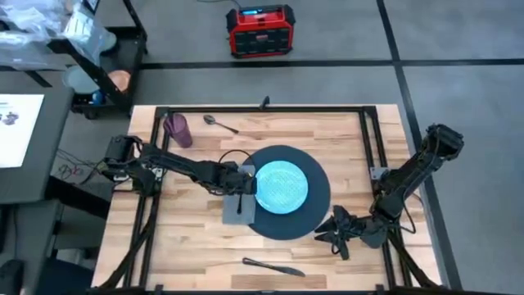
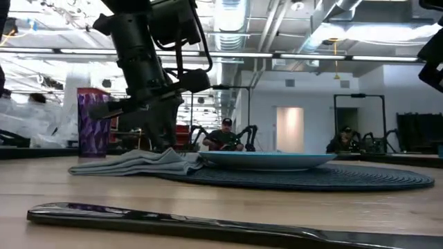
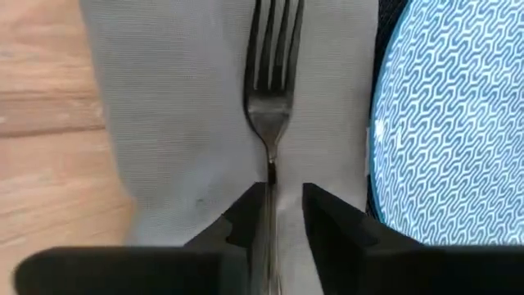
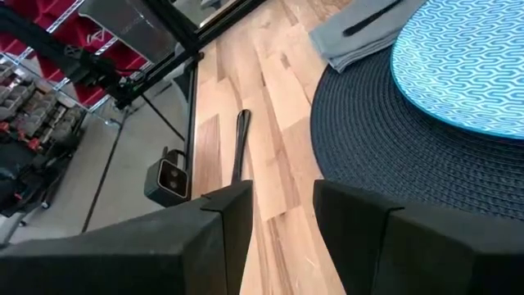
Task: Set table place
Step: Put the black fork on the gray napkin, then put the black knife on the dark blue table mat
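Lay nearest the low camera: black knife (image 2: 208, 227), flat on the table (image 1: 188, 242) near its front edge. Sat mid-table: dark round placemat (image 1: 321, 205) bearing the light blue plate (image 1: 282, 186). Overlapped the mat's left edge: grey napkin (image 1: 233, 210) with a fork (image 3: 270, 90) on it. Slightly open over the fork's handle: left gripper (image 3: 282, 209). Hovered open off the mat's right front: right gripper (image 4: 282, 215). Stood at back left: purple cup (image 1: 178, 129), spoon (image 1: 219, 123) beside it.
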`<control>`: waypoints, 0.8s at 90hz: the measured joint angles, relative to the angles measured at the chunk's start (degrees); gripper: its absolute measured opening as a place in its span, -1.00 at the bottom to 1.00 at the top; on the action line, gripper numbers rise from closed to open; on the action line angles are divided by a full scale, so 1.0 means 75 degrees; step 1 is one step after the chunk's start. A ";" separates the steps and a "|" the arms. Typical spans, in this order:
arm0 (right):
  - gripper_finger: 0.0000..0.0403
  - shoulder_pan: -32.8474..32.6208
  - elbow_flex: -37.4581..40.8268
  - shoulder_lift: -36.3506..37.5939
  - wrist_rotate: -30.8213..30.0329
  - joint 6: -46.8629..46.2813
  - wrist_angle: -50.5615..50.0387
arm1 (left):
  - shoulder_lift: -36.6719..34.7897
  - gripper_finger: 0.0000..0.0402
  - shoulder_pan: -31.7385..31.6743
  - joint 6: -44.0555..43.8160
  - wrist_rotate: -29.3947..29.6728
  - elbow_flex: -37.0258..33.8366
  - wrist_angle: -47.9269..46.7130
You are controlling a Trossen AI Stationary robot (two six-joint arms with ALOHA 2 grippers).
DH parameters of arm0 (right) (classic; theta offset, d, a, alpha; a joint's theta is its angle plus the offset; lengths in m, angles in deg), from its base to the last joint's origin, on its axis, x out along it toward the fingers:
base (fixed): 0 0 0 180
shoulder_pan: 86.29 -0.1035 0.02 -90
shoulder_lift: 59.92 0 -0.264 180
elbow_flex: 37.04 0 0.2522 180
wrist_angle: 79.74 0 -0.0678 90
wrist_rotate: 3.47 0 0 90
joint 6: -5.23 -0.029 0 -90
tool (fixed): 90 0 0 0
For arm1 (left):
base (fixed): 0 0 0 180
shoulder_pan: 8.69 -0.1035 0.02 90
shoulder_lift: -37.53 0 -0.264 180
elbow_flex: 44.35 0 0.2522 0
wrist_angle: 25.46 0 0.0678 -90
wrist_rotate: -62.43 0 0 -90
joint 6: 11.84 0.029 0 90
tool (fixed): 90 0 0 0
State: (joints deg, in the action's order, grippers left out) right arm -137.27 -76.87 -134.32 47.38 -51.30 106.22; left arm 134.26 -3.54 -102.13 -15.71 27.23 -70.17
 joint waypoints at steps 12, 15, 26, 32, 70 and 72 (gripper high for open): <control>-0.41 0.0000 0.0000 -0.0001 0.0003 0.0003 -0.0003 | 0.0000 -0.53 -0.0002 0.0547 0.0048 0.0000 0.0024; -0.41 0.0000 0.0000 -0.0001 0.0003 0.0003 -0.0005 | -0.0001 -0.53 0.0000 0.0867 0.0050 0.0000 0.0076; -0.41 0.0000 0.0000 -0.0001 0.0003 0.0002 -0.0061 | -0.0068 -0.53 0.0000 0.2066 0.0069 0.0003 0.0317; -0.41 0.0000 0.0000 -0.0001 0.0003 -0.0003 -0.0090 | -0.0137 -0.53 0.0061 0.2677 0.0245 0.0003 0.0456; -0.41 0.0230 0.0000 -0.0486 -0.1206 -0.0064 -0.0087 | -0.1105 -0.53 0.1702 0.6864 0.4154 -0.0158 0.1429; -0.41 0.0308 0.0000 -0.0581 -0.1206 -0.0064 -0.0085 | -0.1105 -0.53 0.1775 0.7038 0.4224 -0.0275 0.1691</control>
State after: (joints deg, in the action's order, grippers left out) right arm -134.96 -76.87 -138.68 38.33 -51.78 105.58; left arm 125.98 9.77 -49.35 15.96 25.17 -57.49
